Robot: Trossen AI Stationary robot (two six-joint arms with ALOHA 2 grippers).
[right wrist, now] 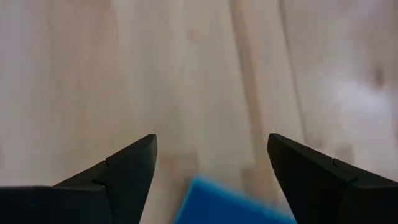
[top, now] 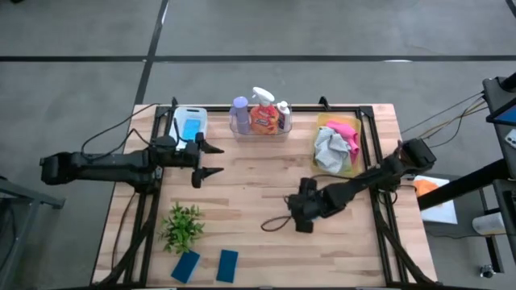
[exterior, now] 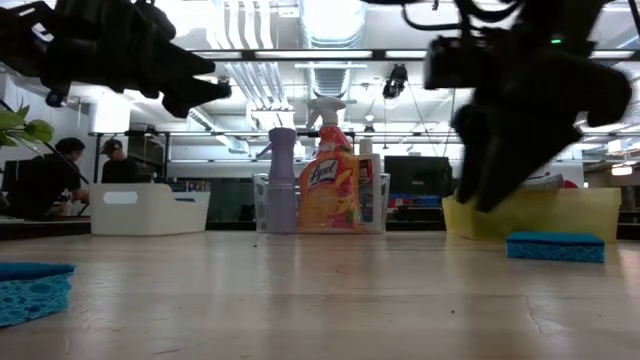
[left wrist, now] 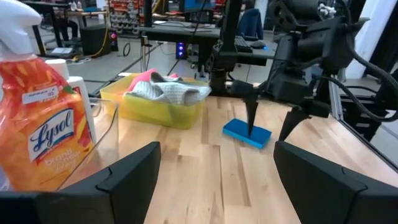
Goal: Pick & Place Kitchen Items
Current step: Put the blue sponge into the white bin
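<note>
On the wooden table (top: 242,201) in the high view, the right gripper (top: 305,216) hung over the middle boards, hiding what lay under it, while the left gripper (top: 211,159) waited spread wide beside the white tray (top: 190,123). Two blue sponges (top: 206,266) lay at the near edge, well apart from both arms.

In the low view, the right gripper (exterior: 505,150) hovered above the table, clear of the surface, with a blue sponge (exterior: 555,246) resting near it.

In the left wrist view, that sponge (left wrist: 247,132) sat flat directly beneath the right gripper's (left wrist: 268,127) parted fingers, not yet touched, near the yellow tray (left wrist: 163,107) holding cloths (left wrist: 165,90).

In the right wrist view, the fingers (right wrist: 118,171) stood wide apart and the sponge (right wrist: 233,202) lay toward one side of the gap. A good grasp probably called for centring the sponge between the fingers, lowering straight, then closing gently on its long edges
</note>
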